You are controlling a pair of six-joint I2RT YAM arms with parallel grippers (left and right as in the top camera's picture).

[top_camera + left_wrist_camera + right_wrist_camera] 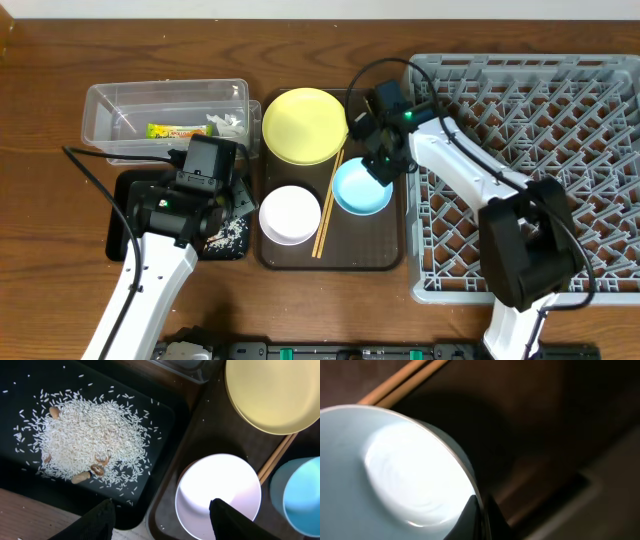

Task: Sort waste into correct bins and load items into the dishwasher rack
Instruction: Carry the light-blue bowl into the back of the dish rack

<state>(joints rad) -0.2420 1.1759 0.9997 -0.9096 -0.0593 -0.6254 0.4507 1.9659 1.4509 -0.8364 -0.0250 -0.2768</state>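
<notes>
Overhead, the right tool [383,160] pinches the rim of the light-blue bowl [358,192] at the right side of the brown serving tray [385,250], beside the chopsticks [328,205]. The left tool [165,520] hangs open over the edge of the black tray [20,480], near the rice [85,440].

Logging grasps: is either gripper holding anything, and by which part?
The right gripper pinches the light-blue bowl by its rim; the left gripper holds nothing.

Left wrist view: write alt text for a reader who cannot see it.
Loose white rice lies heaped on a glossy black tray, beside a brown serving tray holding a white bowl, yellow plate, chopsticks and light-blue bowl. The open left claw hangs empty above them.
</notes>
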